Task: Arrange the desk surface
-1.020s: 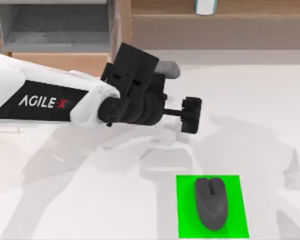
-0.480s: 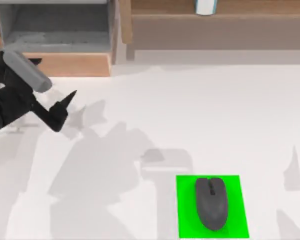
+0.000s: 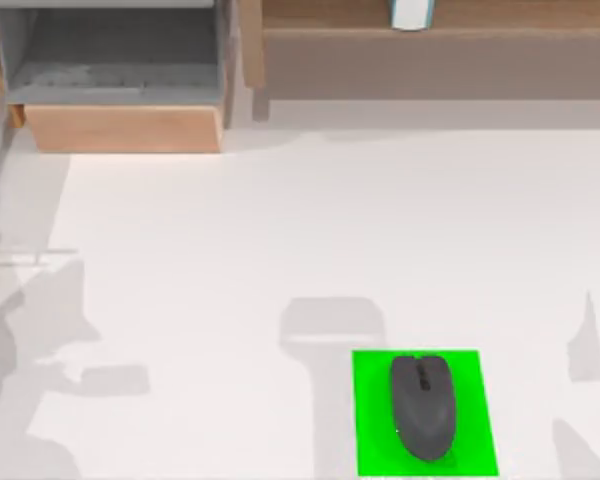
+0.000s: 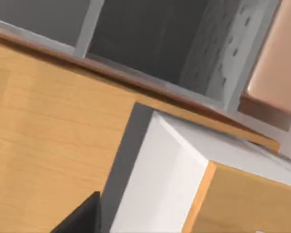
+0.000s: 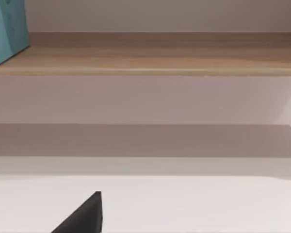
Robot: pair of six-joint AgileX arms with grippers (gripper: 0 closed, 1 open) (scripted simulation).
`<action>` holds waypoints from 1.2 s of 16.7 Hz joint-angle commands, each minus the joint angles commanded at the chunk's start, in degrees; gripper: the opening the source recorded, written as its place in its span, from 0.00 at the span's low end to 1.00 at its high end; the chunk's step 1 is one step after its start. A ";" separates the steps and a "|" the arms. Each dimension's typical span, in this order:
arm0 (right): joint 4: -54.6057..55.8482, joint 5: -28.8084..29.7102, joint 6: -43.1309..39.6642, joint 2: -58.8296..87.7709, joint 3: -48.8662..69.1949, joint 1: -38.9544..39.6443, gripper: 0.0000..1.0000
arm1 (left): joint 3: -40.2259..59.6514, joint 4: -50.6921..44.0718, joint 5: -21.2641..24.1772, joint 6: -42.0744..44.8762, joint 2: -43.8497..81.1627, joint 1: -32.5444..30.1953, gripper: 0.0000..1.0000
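The mouse [image 3: 423, 406] sits squarely on the green mat [image 3: 480, 450], its proper spot on the tabletop [image 3: 280, 250]; whether either arm's jaws are released or clenched, I cannot tell.

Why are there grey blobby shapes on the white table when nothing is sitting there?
Top view: those are soft shadows on the desk surface, one just above the green mat holding the mouse, more at both edges. Right wrist view: a shadow band lies under the wooden shelf.
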 joint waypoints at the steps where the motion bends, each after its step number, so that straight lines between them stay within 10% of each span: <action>1: 0.00 0.00 0.00 0.00 0.00 0.00 1.00 | -0.33 2.22 0.42 3.84 1.18 2.80 1.00; 8: 0.00 0.00 0.00 0.00 0.00 0.00 1.00 | 3.88 10.81 -0.57 17.47 8.44 13.21 1.00; 20: 0.00 0.00 0.00 0.00 0.00 0.00 1.00 | 8.44 8.26 -4.03 17.49 10.28 9.83 1.00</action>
